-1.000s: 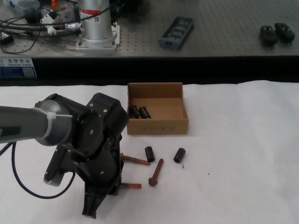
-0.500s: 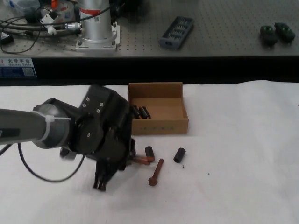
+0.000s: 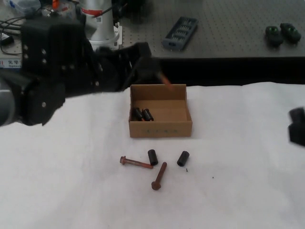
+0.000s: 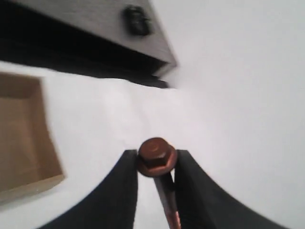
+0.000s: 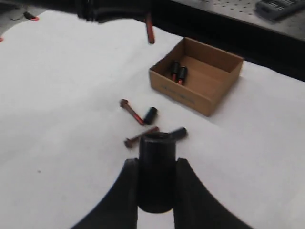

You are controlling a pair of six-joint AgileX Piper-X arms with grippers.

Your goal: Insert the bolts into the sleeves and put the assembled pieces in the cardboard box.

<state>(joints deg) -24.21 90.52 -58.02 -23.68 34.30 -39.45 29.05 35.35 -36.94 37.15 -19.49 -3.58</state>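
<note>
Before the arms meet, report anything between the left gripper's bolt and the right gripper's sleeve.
Nothing visible blocks them. The left gripper holds the bolt raised by the far wall of the cardboard box; the right gripper holds the sleeve off to the right. The box sits lower, on the white cloth.

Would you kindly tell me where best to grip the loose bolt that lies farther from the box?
Take the bolt at mid-shank, from straight above, closing across its length. It lies flat on the cloth, and mid-shank is clear of the wider head and of the sleeve near its tip.
</note>
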